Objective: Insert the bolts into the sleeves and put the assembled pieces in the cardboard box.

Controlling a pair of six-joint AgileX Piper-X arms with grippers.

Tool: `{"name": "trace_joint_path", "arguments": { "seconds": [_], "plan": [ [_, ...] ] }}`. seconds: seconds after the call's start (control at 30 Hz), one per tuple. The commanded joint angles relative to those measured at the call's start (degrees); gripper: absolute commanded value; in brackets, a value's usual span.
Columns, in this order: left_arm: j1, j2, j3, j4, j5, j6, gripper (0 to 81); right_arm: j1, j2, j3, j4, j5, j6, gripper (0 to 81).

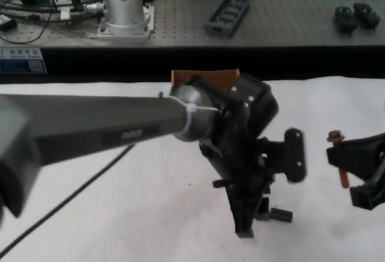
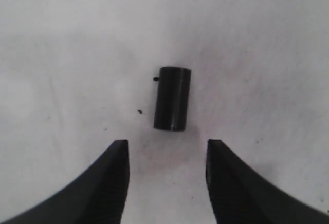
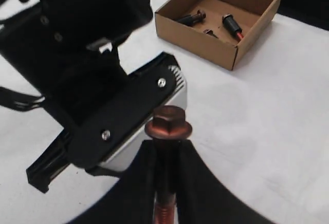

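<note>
Hovering with the left gripper (image 2: 167,149) just short of one black sleeve (image 2: 172,99), fingers spread wide and touching nothing. Lies flat on the white cloth (image 2: 267,34), long axis in line with the gap between the fingers, one end turned toward them. Reads in the high view as a short dark stub just beside that gripper's tip. Clamps one copper bolt (image 3: 168,126) in the right gripper (image 3: 165,154), fingers closed on the shank. Stands upright in the high view, head up. Takes in, from the right wrist, one open cardboard box (image 3: 195,40) farther off, holding two pieces plainly and a third bit too small to tell. Catches, from the high view, just its rim past the left arm (image 1: 108,127).
</note>
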Motion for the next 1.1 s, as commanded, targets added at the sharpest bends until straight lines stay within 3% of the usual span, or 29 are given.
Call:
{"name": "trace_joint_path", "arguments": {
  "seconds": [0.0, 0.17, 0.33, 0.57, 0.73, 1.07],
  "plan": [
    [-2.1, 2.5, -2.4, 2.3, 0.5, 0.4, 34.8, -1.2, -1.1, -0.1, -0.6, -0.8, 0.1, 4.3],
    [-3.7, 3.3, -2.4, 1.9, 0.5, 0.4, 34.4, -3.5, -1.5, -0.1, -0.2, -2.1, 0.1, 4.3],
    [-4.7, 3.9, -3.1, 1.8, 0.5, 0.5, 28.7, -3.6, -1.5, -0.1, 1.3, -2.3, 0.1, 4.3],
    [-5.1, 5.0, -7.4, 2.6, -0.2, -3.6, 29.1, -3.6, -1.5, -0.1, 3.0, -3.4, 0.1, 4.3],
    [-5.1, 5.6, -9.4, 3.3, -1.2, -7.9, 35.1, -3.6, -1.5, -0.1, 3.1, -3.4, 0.1, 4.3],
    [-6.2, 6.3, -10.7, 5.8, -3.2, -14.9, 34.8, -3.6, -1.5, -0.1, 3.3, -3.4, 0.1, 4.3]
  ]
}}
